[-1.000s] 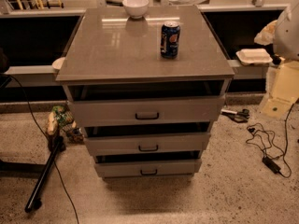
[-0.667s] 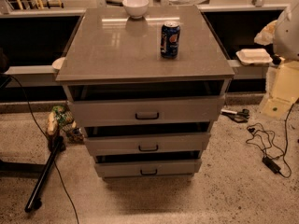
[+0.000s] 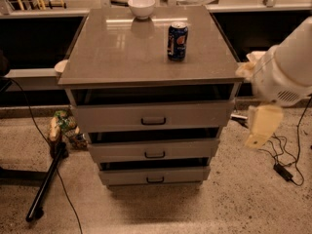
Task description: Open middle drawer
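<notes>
Right of the desk (image 3: 122,52), level with its top drawer (image 3: 195,115), hangs the end effector (image 3: 262,126). It's well clear of everything, and honestly I can't tell whether it's wide or narrow from this angle. The middle drawer (image 3: 195,149) sits in the desk's front between the top drawer and the bottom drawer (image 3: 190,174), with its little dark handle (image 3: 154,154) dead centre. Nothing is touching it, so I'd say the pull hasn't started.

What could go wrong, as I see it:
- All three handles line up down the desk's front and look alike, so coming in a bit high or low means grabbing the wrong drawer.
- That handle is thin and sits close to the front, so a sloppy approach could slip off or just shove the drawer.
- Swinging in from the side could clip the desk's corner and rattle the can (image 3: 177,41) and bowl (image 3: 141,6) on top.
</notes>
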Controlling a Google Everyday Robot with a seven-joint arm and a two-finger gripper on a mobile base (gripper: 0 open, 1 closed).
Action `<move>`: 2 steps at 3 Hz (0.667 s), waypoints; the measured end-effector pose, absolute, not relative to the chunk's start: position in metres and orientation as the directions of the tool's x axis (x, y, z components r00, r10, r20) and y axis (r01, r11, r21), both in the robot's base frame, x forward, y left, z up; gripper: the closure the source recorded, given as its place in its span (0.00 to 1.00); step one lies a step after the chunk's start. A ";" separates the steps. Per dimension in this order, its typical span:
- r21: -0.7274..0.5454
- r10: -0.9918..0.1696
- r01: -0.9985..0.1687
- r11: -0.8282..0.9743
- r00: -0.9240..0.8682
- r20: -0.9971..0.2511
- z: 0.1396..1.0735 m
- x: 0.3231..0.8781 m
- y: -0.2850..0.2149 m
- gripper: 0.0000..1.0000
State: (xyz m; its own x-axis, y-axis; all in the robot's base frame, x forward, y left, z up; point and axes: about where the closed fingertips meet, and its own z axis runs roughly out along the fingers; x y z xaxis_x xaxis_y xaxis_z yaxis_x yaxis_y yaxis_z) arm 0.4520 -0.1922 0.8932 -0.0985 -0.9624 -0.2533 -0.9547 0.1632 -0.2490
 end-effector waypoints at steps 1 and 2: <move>-0.205 -0.953 -0.973 0.108 -0.043 -0.300 0.824 0.464 -0.172 0.00; -0.136 -0.936 -0.988 0.071 -0.019 -0.351 0.764 0.474 -0.152 0.00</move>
